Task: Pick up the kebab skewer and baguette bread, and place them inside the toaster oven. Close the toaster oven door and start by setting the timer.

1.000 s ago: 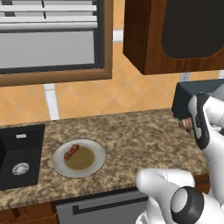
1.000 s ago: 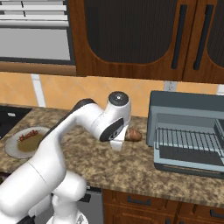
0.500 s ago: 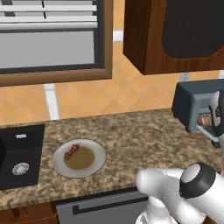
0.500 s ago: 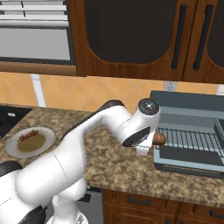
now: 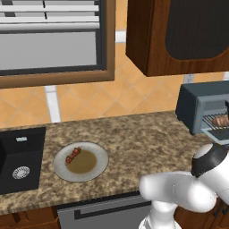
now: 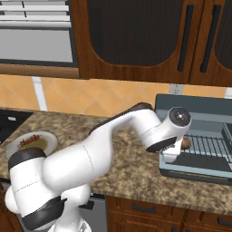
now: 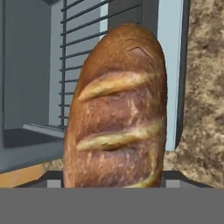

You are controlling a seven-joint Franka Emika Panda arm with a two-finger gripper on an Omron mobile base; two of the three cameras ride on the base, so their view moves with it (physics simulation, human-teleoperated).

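**Baguette bread held at the toaster oven mouth**

Baguette bread [image 7: 116,109] sits clamped between the part-open jaws of the gripper [image 6: 174,152], whose fingertips show on either side of the loaf. Beyond it, the wire rack [image 6: 208,147] of the toaster oven [image 6: 199,108] is cut off at the frame edge. The kebab skewer [image 5: 74,155] lies on the plate [image 5: 100,163]. No legible writing.

The speckled stone counter [image 5: 143,138] carries a plate [image 5: 99,154] and the toaster oven [image 5: 197,105].
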